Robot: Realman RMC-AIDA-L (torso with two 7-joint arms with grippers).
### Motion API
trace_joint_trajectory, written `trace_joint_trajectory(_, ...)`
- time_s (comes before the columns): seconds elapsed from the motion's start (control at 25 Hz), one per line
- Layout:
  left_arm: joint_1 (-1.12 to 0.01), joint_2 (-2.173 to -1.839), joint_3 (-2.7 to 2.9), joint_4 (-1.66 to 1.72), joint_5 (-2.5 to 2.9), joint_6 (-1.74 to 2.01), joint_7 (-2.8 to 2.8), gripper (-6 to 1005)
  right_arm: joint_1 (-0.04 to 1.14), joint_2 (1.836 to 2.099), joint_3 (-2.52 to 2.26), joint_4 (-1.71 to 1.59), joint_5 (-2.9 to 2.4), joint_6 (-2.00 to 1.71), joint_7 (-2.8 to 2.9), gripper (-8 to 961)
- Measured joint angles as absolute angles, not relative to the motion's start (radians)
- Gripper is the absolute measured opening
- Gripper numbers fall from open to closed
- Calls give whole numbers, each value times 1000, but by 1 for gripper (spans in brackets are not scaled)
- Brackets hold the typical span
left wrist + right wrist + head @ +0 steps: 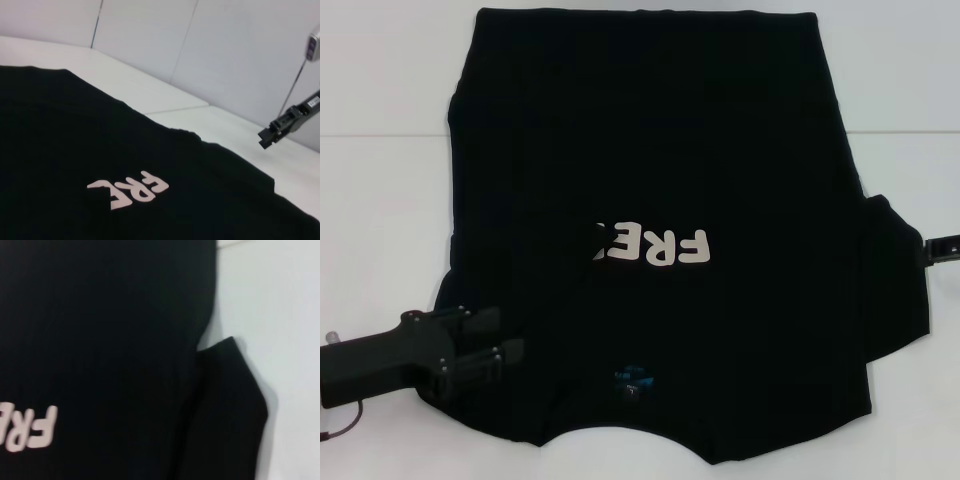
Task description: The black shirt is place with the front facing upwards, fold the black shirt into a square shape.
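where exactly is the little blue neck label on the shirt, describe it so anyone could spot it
Start with the black shirt spread over the white table and find the white lettering on its front. Go from there toward the robot, near the collar edge: the blue neck label sits there, right of the left claw. It is the only blue patch on the cloth.

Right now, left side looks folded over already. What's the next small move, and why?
Probably open the left pincer and draw it back off the large black cloth T-shirt. The head view shows the left side already folded inward, hiding part of the white "FREE!" lettering, while the right sleeve lies spread on the white table beside the right pincer, so that side seems next.
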State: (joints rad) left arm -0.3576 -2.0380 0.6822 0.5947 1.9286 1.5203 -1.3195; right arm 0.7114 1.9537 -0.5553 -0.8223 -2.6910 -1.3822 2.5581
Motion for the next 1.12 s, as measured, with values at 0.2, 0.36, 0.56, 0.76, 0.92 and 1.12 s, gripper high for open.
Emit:
trace_joint_trajectory(0.2, -346, -2042, 637, 600, 1933, 1520, -1284, 745, 737, 1956, -572, -730, -2705, -1313, 2560, 940)
trace_joint_trajectory(0.36, -344, -2043, 609, 601, 1929, 1523, -1275, 751, 751, 1953, -586, -681, -2708, -1269, 2555, 940)
trace_joint_trajectory(0.56, -344, -2044, 608, 601, 1929, 1521, -1272, 759, 761, 1955, -607, -647, -2711, -1224, 2555, 940)
trace_joint_trajectory(0.76, -342, -2045, 607, 601, 1929, 1513, -1270, 812, 773, 1956, -630, -602, -2710, -1182, 2555, 940)
trace_joint_trajectory(0.92, -343, -2045, 607, 601, 1929, 1513, -1270, 863, 775, 1963, -634, -597, -2709, -1164, 2553, 940)
trace_joint_trajectory(1.12, -347, -2045, 607, 601, 1932, 1513, -1269, 864, 782, 1966, -636, -581, -2706, -1149, 2544, 941)
